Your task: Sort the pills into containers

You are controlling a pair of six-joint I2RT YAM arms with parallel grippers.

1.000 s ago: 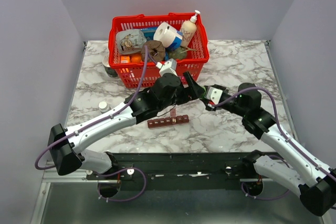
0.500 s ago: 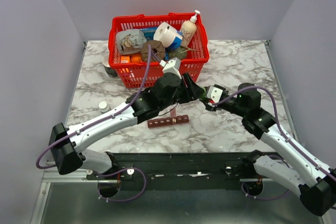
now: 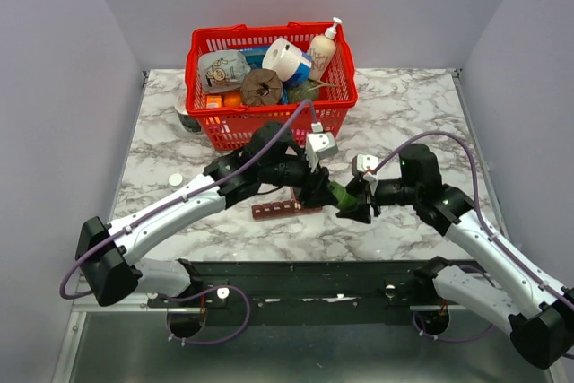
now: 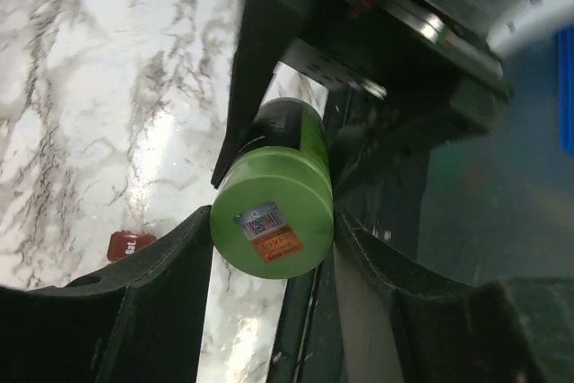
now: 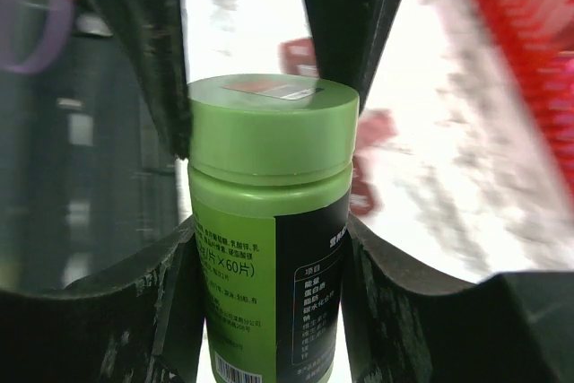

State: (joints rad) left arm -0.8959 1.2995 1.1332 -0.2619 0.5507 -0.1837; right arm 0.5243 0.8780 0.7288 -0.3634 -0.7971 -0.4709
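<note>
A small green bottle [image 3: 339, 194] hangs in the air between my two grippers, over the near middle of the table. My right gripper [image 5: 269, 248] is shut on its labelled body [image 5: 260, 293]. My left gripper [image 4: 271, 241] is shut on its round green cap [image 4: 272, 221]. In the top view the left gripper [image 3: 323, 189] meets the right gripper [image 3: 359, 204] end to end. The dark red strip of containers [image 3: 280, 210] lies on the marble just left of them, its right end hidden under the left gripper. The pills are out of view.
A red mesh basket [image 3: 235, 125] full of groceries stands at the back middle. A dark jar [image 3: 186, 119] stands by its left side and a small white cap [image 3: 176, 180] lies at the left. The black rail [image 3: 305, 280] runs along the near edge.
Both grippers have come toward the near edge, away from the basket, with the bottle between them. The left gripper's jaws have closed in onto the cap.
</note>
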